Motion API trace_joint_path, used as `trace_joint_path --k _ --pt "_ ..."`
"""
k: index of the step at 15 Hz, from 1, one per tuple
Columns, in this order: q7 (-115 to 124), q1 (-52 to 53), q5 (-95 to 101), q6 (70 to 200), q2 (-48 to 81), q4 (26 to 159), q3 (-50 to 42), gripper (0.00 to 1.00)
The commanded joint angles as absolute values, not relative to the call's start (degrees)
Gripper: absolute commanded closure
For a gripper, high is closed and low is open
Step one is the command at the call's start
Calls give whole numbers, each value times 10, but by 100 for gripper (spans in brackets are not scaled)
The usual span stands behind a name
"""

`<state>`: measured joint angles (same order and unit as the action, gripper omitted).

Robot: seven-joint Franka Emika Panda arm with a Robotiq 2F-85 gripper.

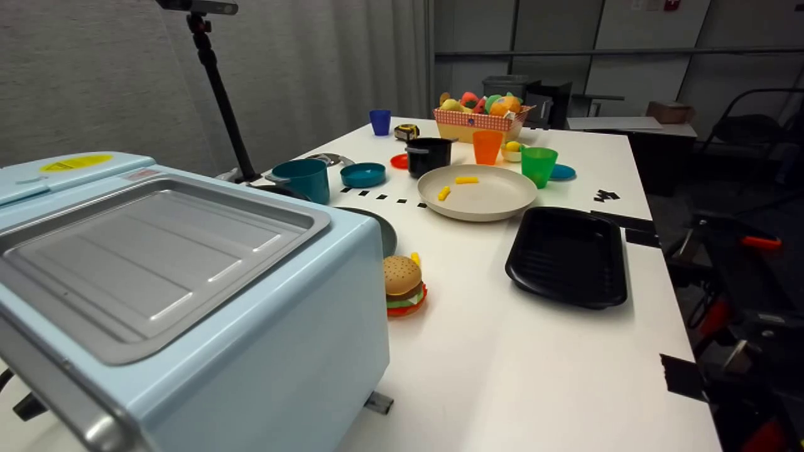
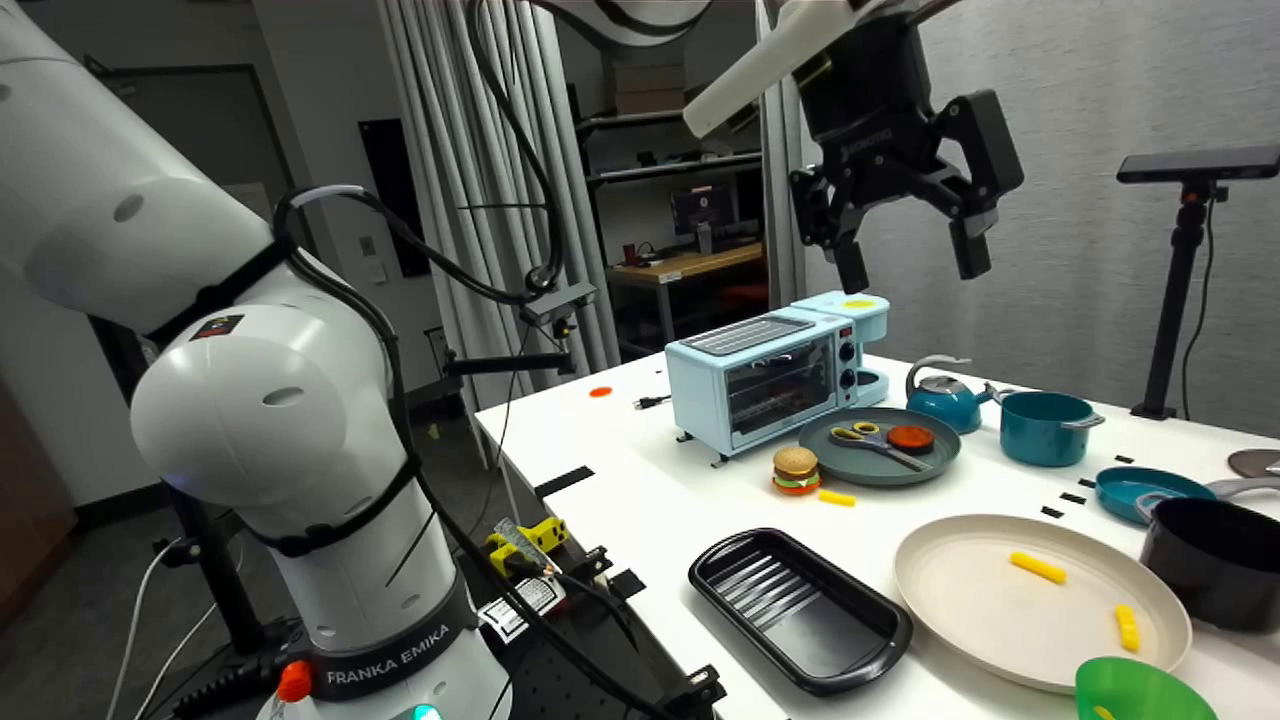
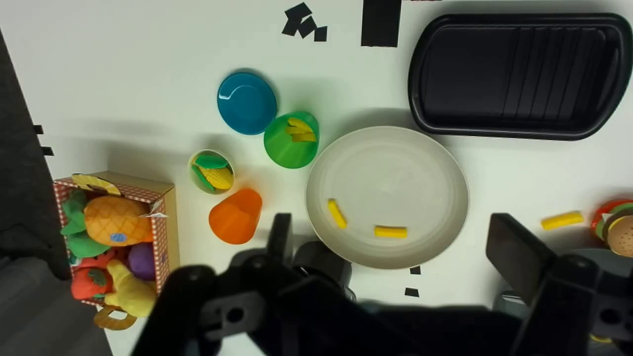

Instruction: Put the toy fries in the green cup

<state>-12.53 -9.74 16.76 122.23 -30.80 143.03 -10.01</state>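
Note:
Two yellow toy fries lie on the beige plate (image 3: pixel 385 163), one toy fry (image 3: pixel 390 231) and another toy fry (image 3: pixel 337 213); they show in both exterior views. A third toy fry (image 3: pixel 562 220) lies on the table beside the toy burger (image 3: pixel 622 235). The green cup (image 3: pixel 282 151) stands next to the plate, with some yellow fries (image 3: pixel 300 129) inside. It also shows in an exterior view (image 1: pixel 538 166) and is cut off at the bottom edge in an exterior view (image 2: pixel 1140 690). My gripper (image 2: pixel 910 258) is open and empty, high above the table; its fingers show in the wrist view (image 3: pixel 395 237).
A black tray (image 3: pixel 514 74), orange cup (image 3: pixel 237 215), blue dish (image 3: pixel 247 103), corn bowl (image 3: pixel 211 171) and black pot (image 2: pixel 1215 560) surround the plate. A basket of toy fruit (image 1: pixel 477 120) stands at one end, a blue toaster oven (image 2: pixel 775 375) at the other.

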Motion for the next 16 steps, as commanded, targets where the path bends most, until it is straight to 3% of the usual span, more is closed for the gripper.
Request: trace_joint_path --k 1,6,16 --pt "-126 -97 167 1221 -308 1429 -100 0" --pt "-115 -98 142 1234 -253 1421 -115 0" --pt "-3 -113 115 1345 -23 1354 -125 0"
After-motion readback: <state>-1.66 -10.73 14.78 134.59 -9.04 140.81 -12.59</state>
